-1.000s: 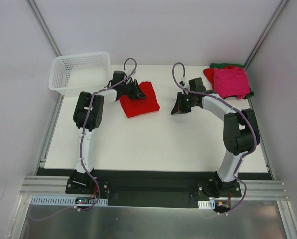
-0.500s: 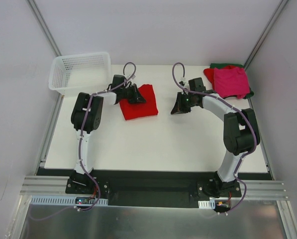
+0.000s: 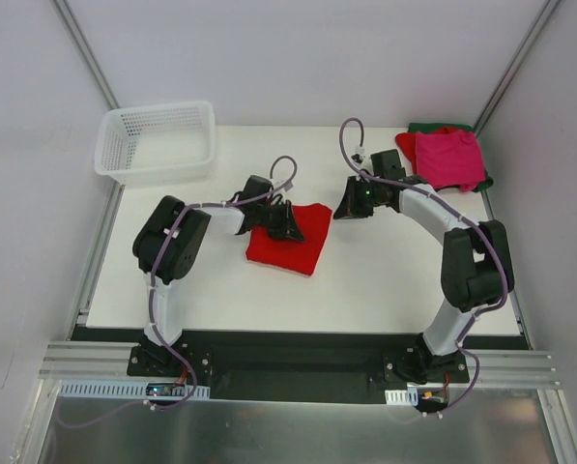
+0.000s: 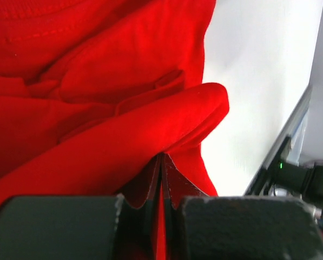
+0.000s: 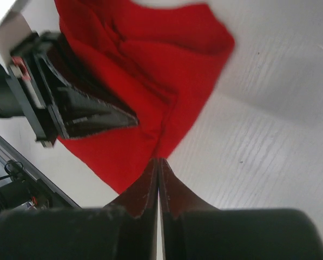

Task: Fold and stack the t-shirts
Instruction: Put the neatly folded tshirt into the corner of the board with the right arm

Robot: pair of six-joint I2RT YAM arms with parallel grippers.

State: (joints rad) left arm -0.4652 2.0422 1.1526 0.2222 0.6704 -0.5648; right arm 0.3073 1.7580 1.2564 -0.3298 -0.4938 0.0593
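The left claw (image 4: 161,162) is clamping its fingers together on a fold of the bright red t-shirt (image 3: 290,247), with cloth showing pinched in the narrow slit between them. At the far left corner a white mesh basket (image 3: 124,147) is sitting on the counter (image 3: 385,280), well apart from the shirt. The bright red t-shirt is lying left of the counter's middle as a rough folded rectangle, turned slightly askew; its surface is showing soft creases and layered folds, and one rounded lobe of cloth is bulging up just beyond the left claw's tips. Just beside the shirt's right edge, the right claw (image 5: 158,162) is hanging with its fingers pressed together and nothing visible between them; whether its tips are touching the cloth is not clear. At the far right corner, a magenta-pink t-shirt (image 3: 449,159) is lying on top of a pile, with a red t-shirt (image 3: 404,142) peeking out at its left and a dark green t-shirt (image 3: 426,127) showing along the back edge. The counter is white and matte, pale walls (image 3: 298,58) are enclosing it, and a metal rail (image 3: 298,360) is running along the near edge.
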